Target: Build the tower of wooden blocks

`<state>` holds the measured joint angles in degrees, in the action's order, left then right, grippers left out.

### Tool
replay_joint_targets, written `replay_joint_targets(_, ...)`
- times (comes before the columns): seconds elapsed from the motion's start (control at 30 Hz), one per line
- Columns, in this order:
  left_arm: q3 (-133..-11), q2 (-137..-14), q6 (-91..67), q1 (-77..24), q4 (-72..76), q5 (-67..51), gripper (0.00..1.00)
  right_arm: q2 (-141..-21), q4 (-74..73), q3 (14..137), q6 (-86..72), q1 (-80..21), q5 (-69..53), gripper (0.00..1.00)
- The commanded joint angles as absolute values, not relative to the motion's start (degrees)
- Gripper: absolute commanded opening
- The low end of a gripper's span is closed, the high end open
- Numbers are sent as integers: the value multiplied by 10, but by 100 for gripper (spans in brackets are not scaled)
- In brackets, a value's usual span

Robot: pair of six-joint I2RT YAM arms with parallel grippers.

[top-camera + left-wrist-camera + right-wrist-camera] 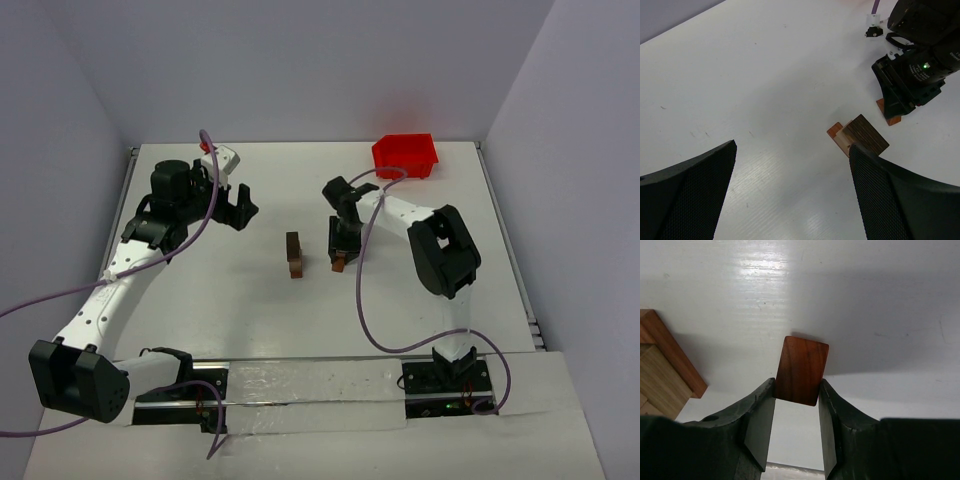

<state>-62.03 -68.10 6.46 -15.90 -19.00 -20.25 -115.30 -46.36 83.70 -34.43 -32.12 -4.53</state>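
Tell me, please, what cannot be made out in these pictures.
- Tower: piece count; too small from the top, cut off by the right wrist view's edge.
- Block: top view, mostly under the right end effector.
- Bin: contents, top view, too small.

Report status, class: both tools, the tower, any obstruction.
Left tool open, empty. Right tool closed on red-brown block. Tower short, standing just left of it. Nothing between them.
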Motion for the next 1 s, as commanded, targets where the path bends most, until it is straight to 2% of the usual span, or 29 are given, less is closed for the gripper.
replay_joint_targets(0.0,-614,-675,65,-156,-163,-198,99,-1058,-454,812,-329,-324,-25,31)
replay_joint_targets(0.17,-616,-670,65,-156,-165,-200,99,-993,-443,783,-301,-324,-25,1)
replay_joint_targets(0.43,-615,-661,62,-156,-173,-194,99,-913,-486,812,-244,-324,-24,0)
replay_joint_targets(0.6,-615,-658,39,-156,-164,-149,99,-885,-501,838,-255,-325,-48,0)
replay_joint_targets(0.97,-635,-684,-19,-135,-164,-106,99,-929,-526,918,-294,-364,-79,0)
